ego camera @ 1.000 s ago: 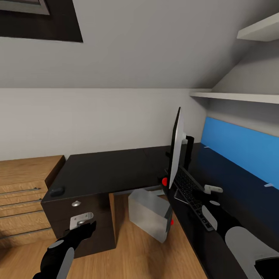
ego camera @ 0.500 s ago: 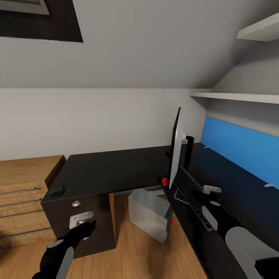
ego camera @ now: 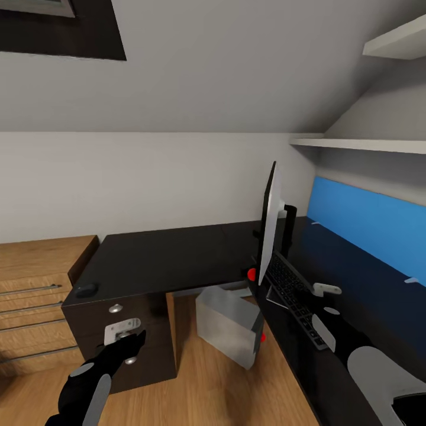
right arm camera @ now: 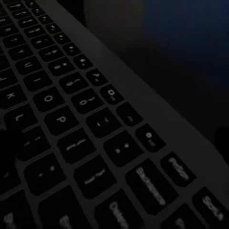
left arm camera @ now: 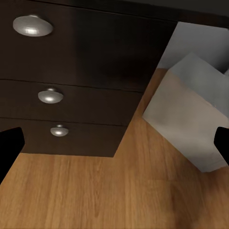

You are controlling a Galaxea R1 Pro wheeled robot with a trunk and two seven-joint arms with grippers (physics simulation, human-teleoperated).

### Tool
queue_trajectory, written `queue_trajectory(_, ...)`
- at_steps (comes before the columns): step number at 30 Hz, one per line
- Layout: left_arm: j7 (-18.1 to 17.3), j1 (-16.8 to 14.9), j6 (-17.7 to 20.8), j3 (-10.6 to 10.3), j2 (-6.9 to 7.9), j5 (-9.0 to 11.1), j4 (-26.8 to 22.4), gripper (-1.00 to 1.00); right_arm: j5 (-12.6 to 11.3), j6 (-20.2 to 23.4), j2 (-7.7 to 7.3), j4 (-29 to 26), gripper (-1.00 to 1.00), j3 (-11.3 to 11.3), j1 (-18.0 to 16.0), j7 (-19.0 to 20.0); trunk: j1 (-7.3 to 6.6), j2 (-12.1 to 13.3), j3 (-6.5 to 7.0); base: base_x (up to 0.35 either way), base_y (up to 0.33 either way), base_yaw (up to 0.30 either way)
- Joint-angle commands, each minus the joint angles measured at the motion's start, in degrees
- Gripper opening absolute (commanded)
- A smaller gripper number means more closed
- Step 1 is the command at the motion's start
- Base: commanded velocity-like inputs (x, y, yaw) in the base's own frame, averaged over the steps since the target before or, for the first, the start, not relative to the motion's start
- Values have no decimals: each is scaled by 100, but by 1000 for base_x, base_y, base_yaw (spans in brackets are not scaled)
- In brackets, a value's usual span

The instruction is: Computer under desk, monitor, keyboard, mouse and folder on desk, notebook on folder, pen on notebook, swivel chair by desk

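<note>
Right tool hovering close over keyboard beside monitor at tabletop inner corner; opening: cannot tell. Left tool spread wide, empty. Risk: careless reach nudging monitor, toppling it.

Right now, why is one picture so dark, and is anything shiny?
Right wrist view: very dim, because the camera sits close over the keyboard, whose white letters look soft and faint. Head view: evenly lit, and the glossy black desk mirrors the blue panel. Left wrist view: bright glints on the round silver knobs.
</note>
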Motion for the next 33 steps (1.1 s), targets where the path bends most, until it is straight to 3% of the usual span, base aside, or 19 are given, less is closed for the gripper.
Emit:
queue_trajectory(1,41,-4,24,3,-3,62,-8,100,-50,0,-8,-6,100,48,-4,-40,22,-45,-25,0,0,0)
queue_trajectory(9,42,-4,24,3,-7,65,-11,100,-51,10,-10,-6,100,46,-4,-42,198,-366,-168,0,0,0)
queue_trajectory(23,42,-4,24,2,-3,59,-12,100,-57,474,-3,-6,100,38,-4,-53,242,-446,-204,0,0,0)
queue_trajectory(33,42,-4,25,-4,-3,59,-10,100,-52,529,-2,-6,100,38,-4,-65,286,-526,-240,0,0,0)
